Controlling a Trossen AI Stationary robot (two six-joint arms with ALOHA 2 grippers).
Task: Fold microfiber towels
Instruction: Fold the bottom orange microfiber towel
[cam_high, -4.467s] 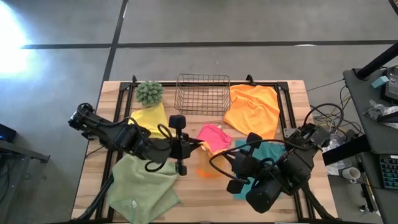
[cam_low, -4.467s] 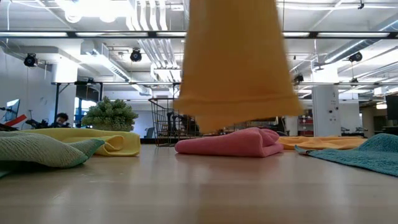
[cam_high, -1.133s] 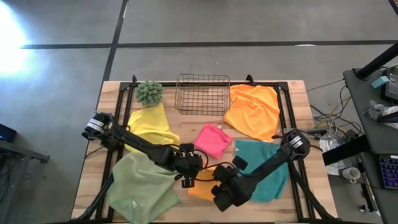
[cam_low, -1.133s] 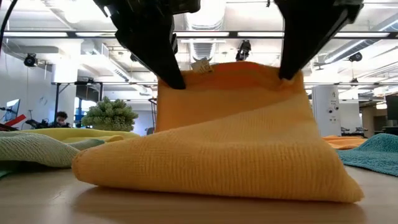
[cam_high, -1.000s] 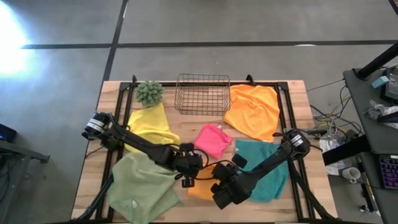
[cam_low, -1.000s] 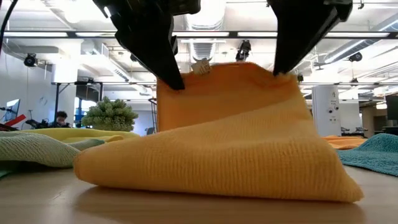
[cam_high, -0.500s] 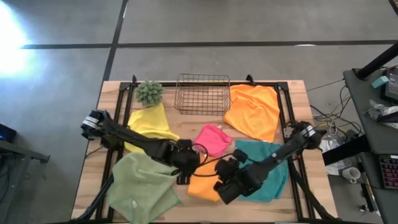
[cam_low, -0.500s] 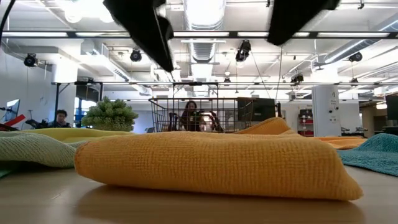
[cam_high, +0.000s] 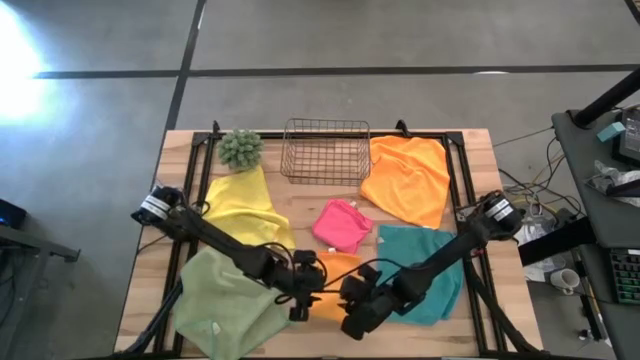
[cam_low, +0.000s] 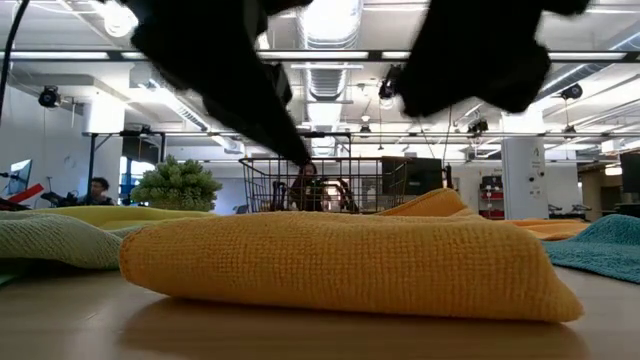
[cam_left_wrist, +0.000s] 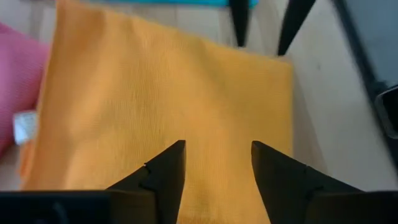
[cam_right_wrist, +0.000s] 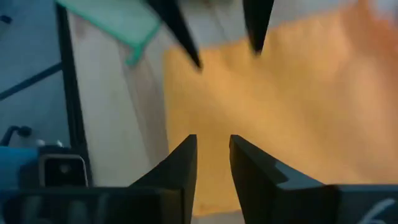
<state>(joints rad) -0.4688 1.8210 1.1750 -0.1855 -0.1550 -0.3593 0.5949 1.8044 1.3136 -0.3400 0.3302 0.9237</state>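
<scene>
A folded orange towel (cam_high: 332, 272) lies flat on the table near its front edge, seen close in the low view (cam_low: 340, 265). My left gripper (cam_high: 303, 288) hovers over the towel's left part, open, its fingers (cam_left_wrist: 168, 168) above the cloth (cam_left_wrist: 155, 93). My right gripper (cam_high: 352, 302) hovers over the towel's right part, its fingers (cam_right_wrist: 186, 155) a small gap apart above the cloth (cam_right_wrist: 280, 93). In the low view both grippers show as dark blurred shapes above the towel, clear of it.
Around the orange towel lie a sage green towel (cam_high: 225, 305), a yellow towel (cam_high: 240, 195), a folded pink towel (cam_high: 342, 225), a teal towel (cam_high: 430, 262) and a spread orange towel (cam_high: 405, 175). A wire basket (cam_high: 325, 150) and a spiky green plant (cam_high: 240, 148) stand at the far edge.
Both grippers held the orange towel's upper edge raised, then opened and let go. That half fell flat onto the lower half, leaving the towel folded on the table. The grippers rose, then came back down over the towel toward the near edge; the right gap has narrowed again.
</scene>
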